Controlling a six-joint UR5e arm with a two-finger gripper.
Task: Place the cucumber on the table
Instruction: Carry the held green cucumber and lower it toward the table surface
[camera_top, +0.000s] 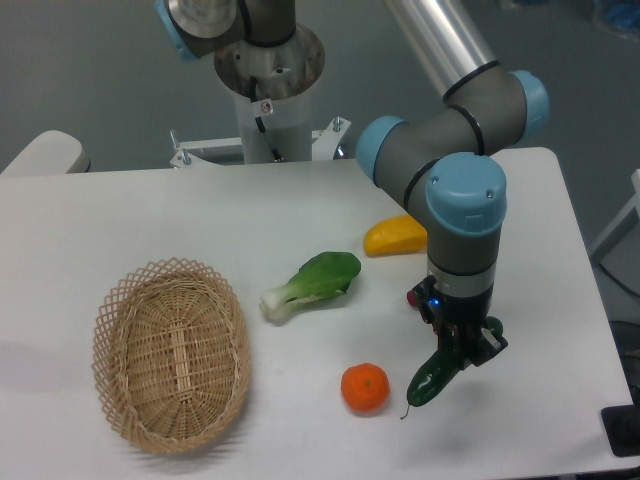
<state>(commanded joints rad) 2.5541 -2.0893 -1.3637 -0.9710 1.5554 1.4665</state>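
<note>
While my pincer (462, 352) grips the cucumber (432, 377) tilted just beside the orange (365, 388), the wicker basket (172, 353) sits on the white desk (120, 220).

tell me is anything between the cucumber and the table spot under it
Nothing visible blocks it. The end effector holds the cucumber tilted, stem tip down, over bare table. The orange sits just to the side, not underneath.

Dark green glossy cucumber (432, 376) between the fingers (449, 350) (black ones); orange (365, 388) bright, basket (172, 352) tan woven, table (150, 220) white.
</note>
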